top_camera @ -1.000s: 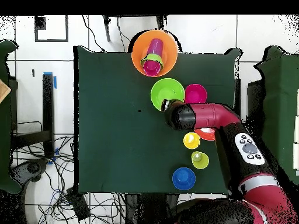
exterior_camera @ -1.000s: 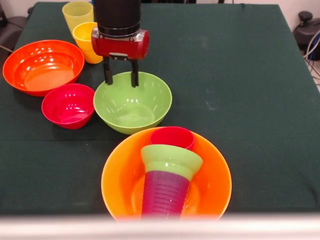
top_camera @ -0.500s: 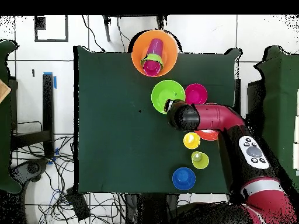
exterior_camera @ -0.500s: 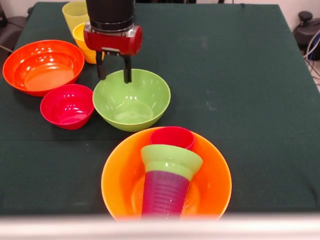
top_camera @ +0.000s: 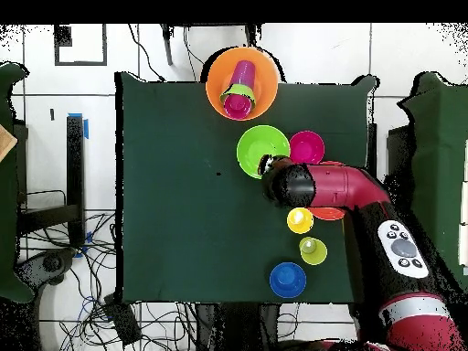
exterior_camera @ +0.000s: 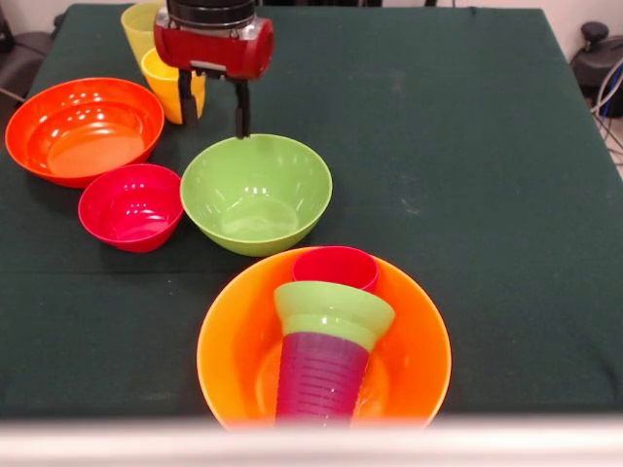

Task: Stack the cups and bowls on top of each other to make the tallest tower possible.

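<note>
My gripper (exterior_camera: 212, 115) is open and empty, raised just behind the far rim of the large green bowl (exterior_camera: 256, 193). Its left finger shows in front of the yellow-orange cup (exterior_camera: 161, 78). The pale yellow cup (exterior_camera: 144, 24) stands behind that. The tower stands at the near edge: the large yellow-orange bowl (exterior_camera: 414, 341) holds the purple ribbed cup (exterior_camera: 321, 377), the small green bowl (exterior_camera: 333, 309) and the red-pink cup (exterior_camera: 336, 266). The tower also shows in the overhead view (top_camera: 241, 82), as does the gripper (top_camera: 268, 167).
The small red-pink bowl (exterior_camera: 130, 205) sits left of the large green bowl, and the wide orange-red bowl (exterior_camera: 84, 128) is further left. The small blue bowl (top_camera: 287, 279) sits near the robot's base. My arm (top_camera: 338, 187) covers most of the orange-red bowl from above.
My gripper has risen off the large green bowl's far rim and drawn back toward the yellow-orange cup. The green bowl stays on the table.
</note>
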`<action>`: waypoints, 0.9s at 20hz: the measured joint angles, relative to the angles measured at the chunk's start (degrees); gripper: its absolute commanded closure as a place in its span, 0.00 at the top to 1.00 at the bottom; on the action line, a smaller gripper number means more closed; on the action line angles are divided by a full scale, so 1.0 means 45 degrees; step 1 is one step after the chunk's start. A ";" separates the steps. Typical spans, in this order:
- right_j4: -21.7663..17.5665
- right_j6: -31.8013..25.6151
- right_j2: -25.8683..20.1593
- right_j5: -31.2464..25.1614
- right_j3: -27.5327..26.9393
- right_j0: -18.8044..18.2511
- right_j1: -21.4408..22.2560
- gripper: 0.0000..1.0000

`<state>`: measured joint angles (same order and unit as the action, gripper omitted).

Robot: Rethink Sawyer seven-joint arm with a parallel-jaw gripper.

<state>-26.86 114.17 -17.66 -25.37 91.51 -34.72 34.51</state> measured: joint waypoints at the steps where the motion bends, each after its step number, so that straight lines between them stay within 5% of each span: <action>1: 0.0034 0.0000 0.0004 0.0000 0.0040 0.0005 0.0046 1.00; 18: 0.0058 0.0000 0.0735 0.0503 0.0114 0.0087 -0.1062 1.00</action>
<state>-26.60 114.17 -14.35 -23.11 92.02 -34.33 29.73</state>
